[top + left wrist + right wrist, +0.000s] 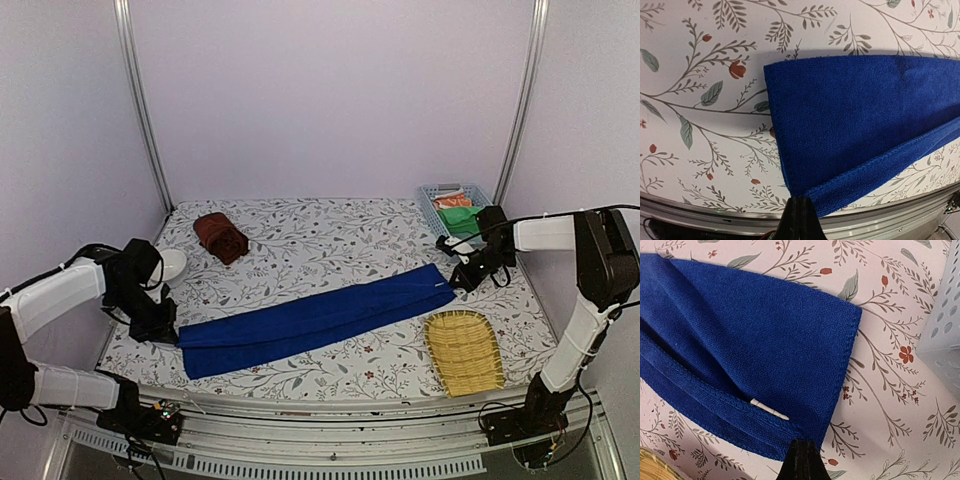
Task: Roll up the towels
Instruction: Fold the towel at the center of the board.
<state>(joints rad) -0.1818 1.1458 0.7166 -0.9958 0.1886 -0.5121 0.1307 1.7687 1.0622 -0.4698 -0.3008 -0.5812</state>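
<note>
The blue towel (310, 320) lies stretched out as a long strip across the flowered table, folded lengthwise. My left gripper (170, 335) is at its left end. In the left wrist view the gripper (800, 202) is shut on the near corner of the blue towel (855, 115). My right gripper (462, 283) is at the strip's right end. Seen from the right wrist, the gripper (802, 444) is shut on the corner of the blue towel (740, 340), beside a small white tag. The reddish-brown towel (221, 237) sits bundled at the back left, away from both grippers.
A yellow woven tray (463, 350) lies at the front right, just below the strip's right end. A pale blue basket (477, 192) with a green and an orange cloth stands at the back right, close behind the right gripper. A white round object (172, 264) sits by the left arm.
</note>
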